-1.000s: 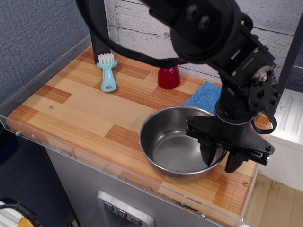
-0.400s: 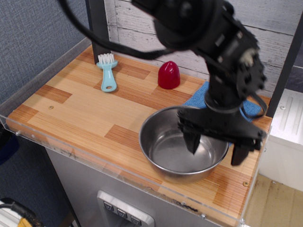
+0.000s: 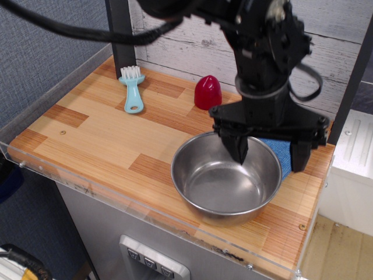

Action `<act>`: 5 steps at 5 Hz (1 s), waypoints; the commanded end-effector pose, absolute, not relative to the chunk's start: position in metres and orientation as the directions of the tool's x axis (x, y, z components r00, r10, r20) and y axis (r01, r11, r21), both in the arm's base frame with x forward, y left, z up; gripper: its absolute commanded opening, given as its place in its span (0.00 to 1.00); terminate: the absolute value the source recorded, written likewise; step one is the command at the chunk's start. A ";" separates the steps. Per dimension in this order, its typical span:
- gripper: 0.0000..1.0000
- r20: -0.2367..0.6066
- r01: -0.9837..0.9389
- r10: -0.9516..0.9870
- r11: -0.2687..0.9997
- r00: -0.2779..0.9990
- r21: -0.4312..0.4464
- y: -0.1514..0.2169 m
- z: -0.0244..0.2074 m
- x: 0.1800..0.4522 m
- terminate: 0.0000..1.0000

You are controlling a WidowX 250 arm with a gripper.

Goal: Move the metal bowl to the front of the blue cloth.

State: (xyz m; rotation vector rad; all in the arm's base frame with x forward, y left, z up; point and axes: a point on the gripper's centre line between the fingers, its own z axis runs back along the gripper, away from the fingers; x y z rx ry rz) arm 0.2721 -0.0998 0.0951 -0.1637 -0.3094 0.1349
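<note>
Single overhead-angled view. Metal bowl: large, round, shiny steel, rolled rim, deep smooth inside, nothing in it; sits upright near front right of wooden table. Blue cloth just behind bowl, mostly hidden by arm. Black gripper above bowl's back rim, fingers spread wide, holding nothing. Red dome-shaped object and light blue brush farther back.

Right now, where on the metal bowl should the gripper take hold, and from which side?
Probably the rolled rim of the metal bowl, from above, one finger inside the wall and one outside. The bowl sits upright and is too wide to span; the open gripper already hangs over its far-right rim, beside the blue cloth.
</note>
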 end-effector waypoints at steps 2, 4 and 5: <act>1.00 0.441 -0.270 0.335 0.941 0.833 -0.206 -0.055 0.157 0.255 0.00; 1.00 0.462 -0.319 0.413 0.909 0.785 -0.269 -0.035 0.173 0.261 0.00; 1.00 0.462 -0.319 0.413 0.909 0.785 -0.269 -0.035 0.173 0.261 0.00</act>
